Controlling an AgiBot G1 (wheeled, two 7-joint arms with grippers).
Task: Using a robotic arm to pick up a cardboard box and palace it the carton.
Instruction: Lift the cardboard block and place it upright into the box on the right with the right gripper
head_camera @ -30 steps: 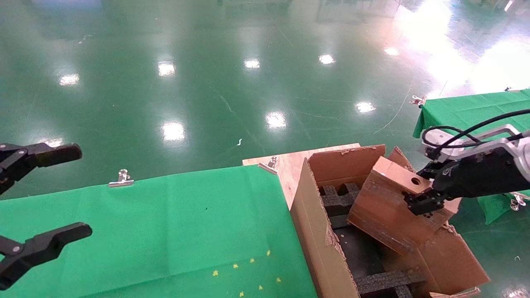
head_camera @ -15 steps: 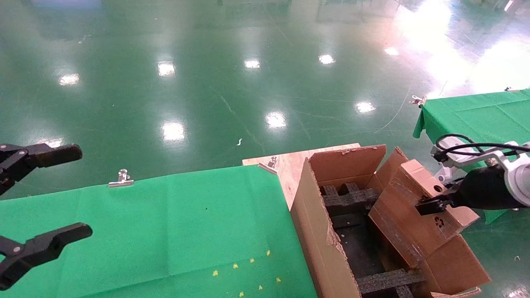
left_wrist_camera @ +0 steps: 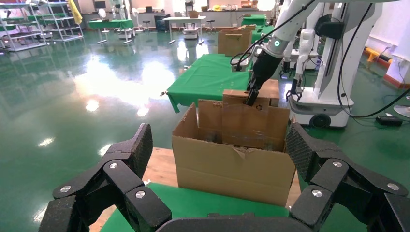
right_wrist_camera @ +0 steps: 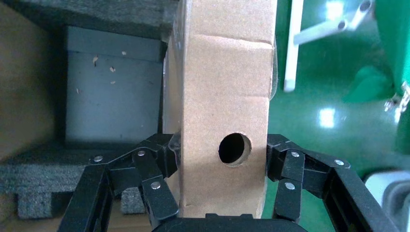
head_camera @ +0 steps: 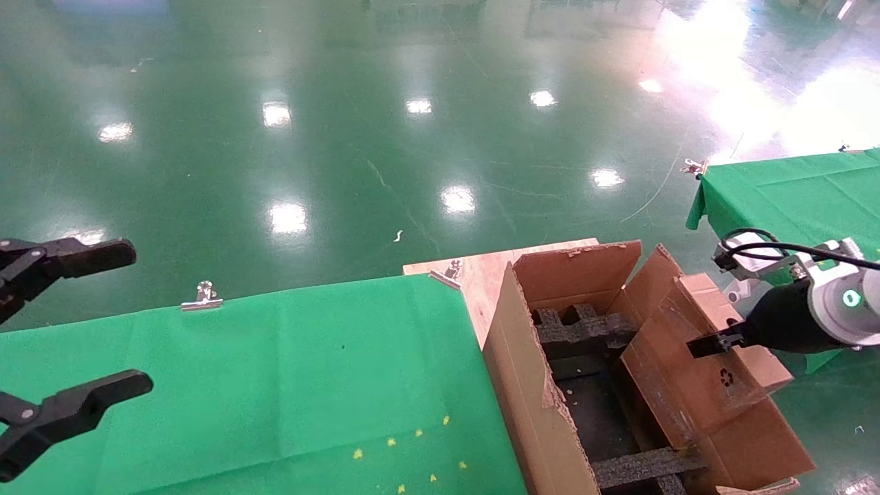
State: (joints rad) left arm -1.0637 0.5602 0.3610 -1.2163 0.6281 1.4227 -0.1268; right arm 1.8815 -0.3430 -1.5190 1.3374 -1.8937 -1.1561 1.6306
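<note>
The small brown cardboard box (head_camera: pixel 694 375), with a recycling symbol, stands tilted in the right side of the large carton (head_camera: pixel 526 364), against its right wall. My right gripper (head_camera: pixel 715 340), on the white arm with a green-lit ring, is shut on the box's upper end. In the right wrist view the fingers (right_wrist_camera: pixel 162 157) clamp both sides of the box (right_wrist_camera: pixel 222 92) beside its round hole. My left gripper (head_camera: pixel 69 320) is open and empty at the far left. In the left wrist view it (left_wrist_camera: pixel 217 154) faces the carton (left_wrist_camera: pixel 232 169).
Black foam inserts (head_camera: pixel 581 330) line the carton's floor. The carton stands on the bare wooden end of a table with a green cloth (head_camera: pixel 275 385), with metal clips (head_camera: pixel 203 295) on the edge. Another green-clothed table (head_camera: pixel 790 182) stands at the right.
My right gripper has carried the box to the right and lower. The box has swung from lying across the carton's opening to leaning against its right wall. The left arm has not moved.
</note>
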